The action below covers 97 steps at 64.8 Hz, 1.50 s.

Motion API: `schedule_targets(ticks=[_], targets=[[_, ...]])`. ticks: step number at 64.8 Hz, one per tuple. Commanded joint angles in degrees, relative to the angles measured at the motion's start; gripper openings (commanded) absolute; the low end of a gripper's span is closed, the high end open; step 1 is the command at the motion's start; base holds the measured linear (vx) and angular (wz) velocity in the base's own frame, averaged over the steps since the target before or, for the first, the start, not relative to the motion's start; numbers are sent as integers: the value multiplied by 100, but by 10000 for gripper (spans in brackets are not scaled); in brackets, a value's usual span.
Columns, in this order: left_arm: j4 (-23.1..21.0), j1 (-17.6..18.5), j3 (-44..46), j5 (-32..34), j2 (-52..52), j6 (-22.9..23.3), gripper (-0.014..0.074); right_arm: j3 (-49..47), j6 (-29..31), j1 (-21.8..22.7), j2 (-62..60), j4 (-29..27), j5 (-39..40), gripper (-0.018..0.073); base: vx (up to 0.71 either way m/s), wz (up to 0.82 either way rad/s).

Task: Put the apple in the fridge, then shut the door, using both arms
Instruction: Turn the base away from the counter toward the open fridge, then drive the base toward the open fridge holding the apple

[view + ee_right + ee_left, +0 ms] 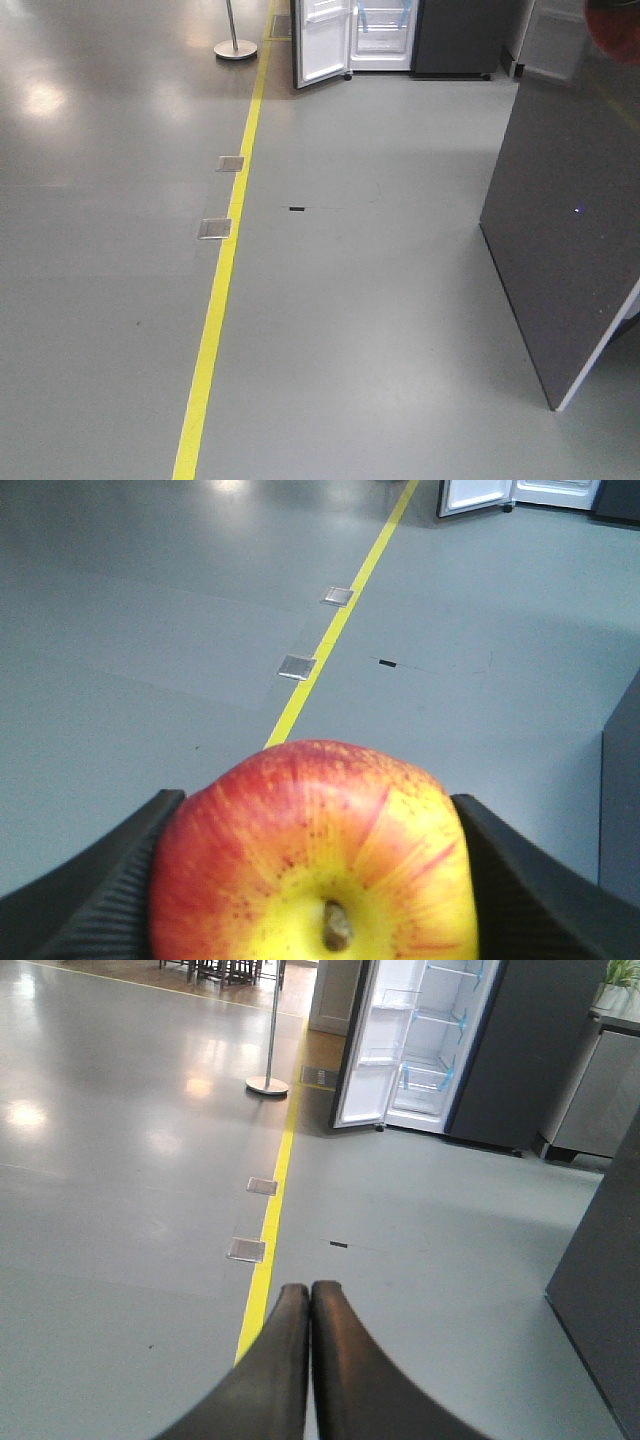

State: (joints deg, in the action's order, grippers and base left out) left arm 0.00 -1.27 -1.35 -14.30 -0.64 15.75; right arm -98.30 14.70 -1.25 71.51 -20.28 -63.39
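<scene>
Both sides of the apple are gripped by my right jaws, spread wide around it, stem end towards the wrist camera. My left jaws are pressed together, holding nothing. Far across the floor, just past the yellow line, the fridge stands with its door swung open. A dark grey panel stands close on my right.

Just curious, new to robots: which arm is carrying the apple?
The right arm: its black ribbed fingers clamp the round red-and-yellow apple; the left fingers are shut, empty.
</scene>
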Motion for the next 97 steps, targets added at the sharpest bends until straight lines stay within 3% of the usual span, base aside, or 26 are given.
schedule_targets(ticks=[1, 97], targets=[[0, 8, 96, 420, -89, 50, -6, -172, 48, 1, -102, -108, 418, 101, 14, 9], [0, 8, 96, 420, -89, 50, -6, -172, 48, 1, -102, -108, 418, 101, 19, 0]])
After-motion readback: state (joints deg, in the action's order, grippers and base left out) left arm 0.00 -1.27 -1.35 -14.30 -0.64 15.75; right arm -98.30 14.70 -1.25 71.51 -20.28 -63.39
